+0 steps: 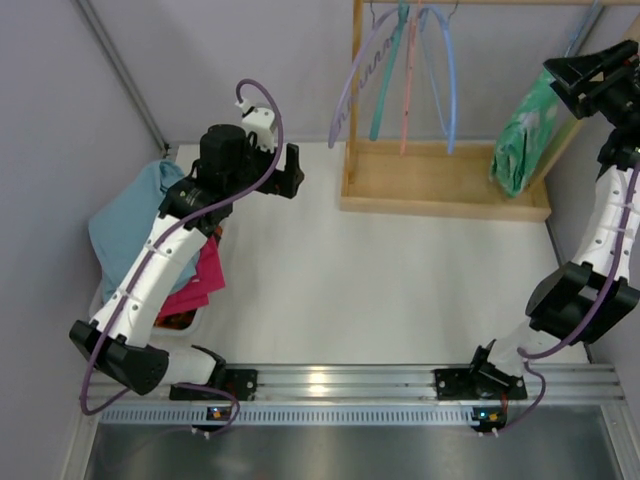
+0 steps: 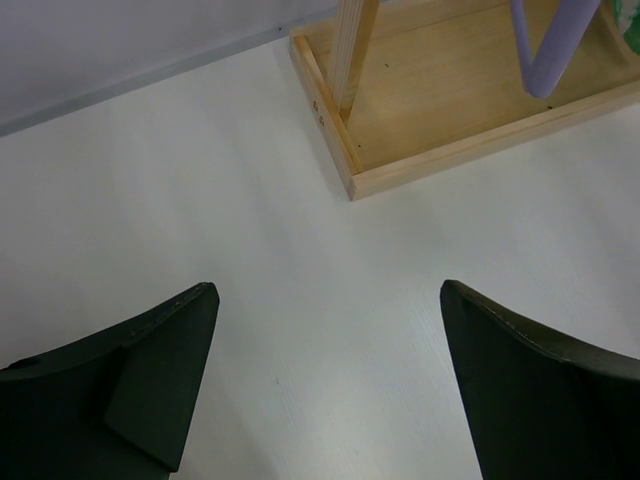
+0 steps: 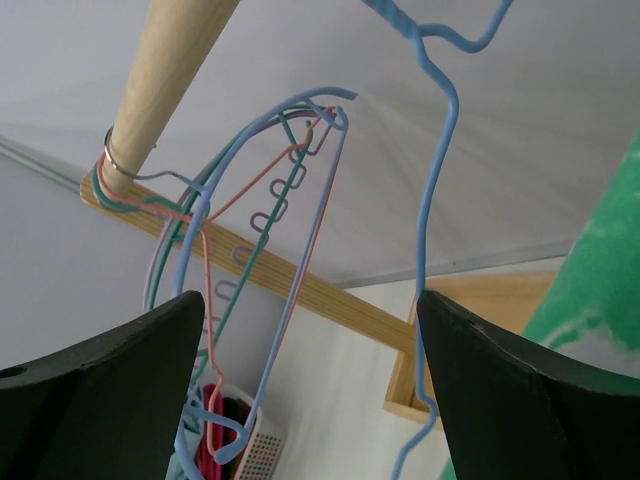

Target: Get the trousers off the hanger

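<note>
From above, the trousers (image 1: 522, 130) hang at the far right end of the rack, and the right tool (image 1: 590, 75) is up high just beside them, so this looks like the reach for the garment, with nothing gripped yet. The left tool (image 1: 290, 170) hovers well apart over the counter (image 1: 380, 290). The wooden tray (image 1: 445, 190) at the rack's foot holds only the uprights, with spare hangers dangling above it. At far left, a teal garment (image 1: 125, 225) and a magenta garment (image 1: 205, 280) are heaped where the arm hides most of what carries them. On the left wrist view, the tool's fingers are spread wide over bare counter, holding nothing. On the right wrist view, the fingers are spread too, and the thin pale blue hanger (image 3: 432, 200) runs down just inside the right finger, green cloth at the frame's edge. A white mesh basket (image 3: 262, 450) below shows pink cloth inside. The next move likely calls for closing on cloth, not wire, then drawing it off.
</note>
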Action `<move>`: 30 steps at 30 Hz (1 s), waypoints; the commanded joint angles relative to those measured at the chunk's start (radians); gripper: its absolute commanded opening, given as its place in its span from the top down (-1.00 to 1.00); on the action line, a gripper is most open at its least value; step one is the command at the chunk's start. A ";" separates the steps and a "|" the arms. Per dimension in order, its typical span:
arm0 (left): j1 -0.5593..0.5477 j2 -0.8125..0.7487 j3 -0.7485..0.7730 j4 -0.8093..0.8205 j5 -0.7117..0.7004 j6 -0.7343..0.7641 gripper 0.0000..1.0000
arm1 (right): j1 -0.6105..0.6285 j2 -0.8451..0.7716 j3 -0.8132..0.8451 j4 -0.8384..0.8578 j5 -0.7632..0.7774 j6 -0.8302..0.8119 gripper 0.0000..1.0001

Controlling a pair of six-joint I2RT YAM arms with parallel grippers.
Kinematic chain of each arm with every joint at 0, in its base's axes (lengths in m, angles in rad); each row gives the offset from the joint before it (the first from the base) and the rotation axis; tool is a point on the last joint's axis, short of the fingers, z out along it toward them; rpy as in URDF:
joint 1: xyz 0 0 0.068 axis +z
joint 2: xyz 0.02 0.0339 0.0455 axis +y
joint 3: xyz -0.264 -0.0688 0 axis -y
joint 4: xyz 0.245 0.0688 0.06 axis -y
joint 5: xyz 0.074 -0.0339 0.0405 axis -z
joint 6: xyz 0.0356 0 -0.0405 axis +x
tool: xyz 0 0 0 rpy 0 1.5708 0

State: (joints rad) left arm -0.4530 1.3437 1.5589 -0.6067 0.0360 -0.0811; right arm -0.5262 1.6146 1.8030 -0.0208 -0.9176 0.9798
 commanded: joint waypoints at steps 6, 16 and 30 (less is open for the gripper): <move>0.004 -0.048 -0.011 0.015 0.004 0.024 -0.97 | 0.084 0.068 0.099 0.085 0.048 -0.039 -0.65; 0.004 -0.028 0.003 0.018 0.021 0.024 -0.97 | 0.104 0.047 0.051 0.133 0.131 -0.086 -0.11; 0.004 -0.023 -0.002 0.016 0.008 0.032 -0.97 | 0.115 0.077 0.084 0.562 0.016 0.192 1.00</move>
State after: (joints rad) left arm -0.4530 1.3312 1.5497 -0.6071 0.0364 -0.0685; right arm -0.4213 1.7203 1.8191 0.2276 -0.8837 1.1000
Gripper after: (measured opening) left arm 0.986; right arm 0.024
